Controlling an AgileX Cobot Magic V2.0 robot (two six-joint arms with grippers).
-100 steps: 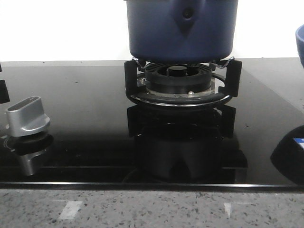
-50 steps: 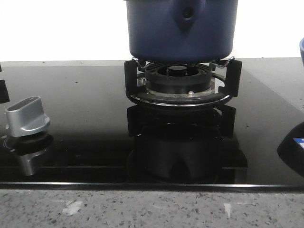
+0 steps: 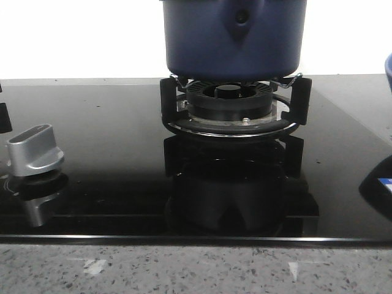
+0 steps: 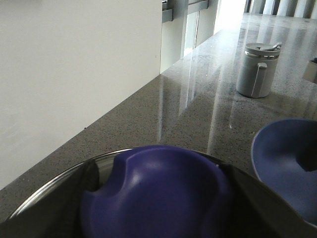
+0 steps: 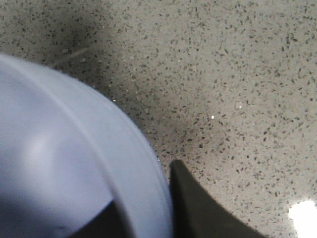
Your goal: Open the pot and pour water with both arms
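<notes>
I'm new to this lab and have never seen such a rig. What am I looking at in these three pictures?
A robot with two arms works at a kitchen counter. The front view looks forward over a black glass hob: a dark blue pot sits on the burner, and a silver knob is at the left. The other two pictures come from cameras on the wrists. The left one looks down on a glass lid with a blue knob, very close; whether it is gripped is hidden. A blue bowl is held up by the right gripper, and a grey jug stands on the counter. The right one shows a pale blue rim against a dark fingertip.
</notes>
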